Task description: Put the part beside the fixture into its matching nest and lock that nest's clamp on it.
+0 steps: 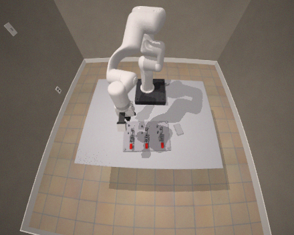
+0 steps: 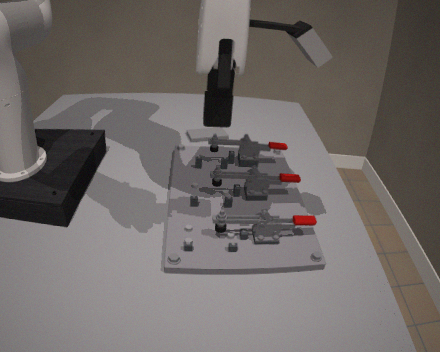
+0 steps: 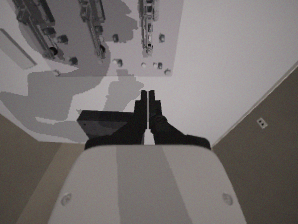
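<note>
a pale table [image 1: 101, 133] [image 2: 111, 280] [image 3: 220, 60] stands on tiled floor [image 1: 131, 207] [image 2: 371, 215].

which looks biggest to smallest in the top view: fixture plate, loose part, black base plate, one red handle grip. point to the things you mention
1. fixture plate [image 1: 154, 149] [image 2: 206, 262]
2. black base plate [image 1: 140, 100] [image 2: 86, 145] [image 3: 102, 117]
3. loose part [image 1: 179, 129] [image 2: 198, 135] [image 3: 16, 49]
4. red handle grip [image 1: 146, 145] [image 2: 290, 178]

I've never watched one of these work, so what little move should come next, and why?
Probably swing the tool, raised, toward the loose part: its fingers are shut on nothing, and the part lies beside the fixture.
</note>
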Robot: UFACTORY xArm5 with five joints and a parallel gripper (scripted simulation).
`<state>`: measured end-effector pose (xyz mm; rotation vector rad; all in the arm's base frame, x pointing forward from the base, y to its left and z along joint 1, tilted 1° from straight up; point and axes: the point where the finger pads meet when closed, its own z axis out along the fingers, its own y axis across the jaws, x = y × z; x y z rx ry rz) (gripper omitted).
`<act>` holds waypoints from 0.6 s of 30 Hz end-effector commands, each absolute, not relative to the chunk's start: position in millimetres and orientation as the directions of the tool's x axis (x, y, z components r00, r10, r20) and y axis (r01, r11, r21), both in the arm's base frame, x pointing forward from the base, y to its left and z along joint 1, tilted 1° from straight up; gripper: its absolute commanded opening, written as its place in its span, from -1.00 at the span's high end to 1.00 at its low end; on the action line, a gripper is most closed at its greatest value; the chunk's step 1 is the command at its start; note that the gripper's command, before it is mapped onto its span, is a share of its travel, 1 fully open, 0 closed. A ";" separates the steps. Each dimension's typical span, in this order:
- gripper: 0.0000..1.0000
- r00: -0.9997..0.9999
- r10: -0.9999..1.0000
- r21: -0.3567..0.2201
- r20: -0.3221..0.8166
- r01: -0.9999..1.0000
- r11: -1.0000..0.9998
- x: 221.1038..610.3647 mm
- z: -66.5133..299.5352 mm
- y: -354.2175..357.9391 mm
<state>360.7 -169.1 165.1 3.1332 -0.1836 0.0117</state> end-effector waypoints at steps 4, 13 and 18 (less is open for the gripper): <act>-1.00 0.993 -0.117 0.004 0.011 -0.117 -0.993 361.7 166.4 -169.6; -1.00 0.993 -0.117 0.004 0.011 -0.117 -0.993 361.7 166.4 -169.6; -1.00 0.993 -0.117 0.004 0.011 -0.117 -0.993 361.7 166.4 -169.6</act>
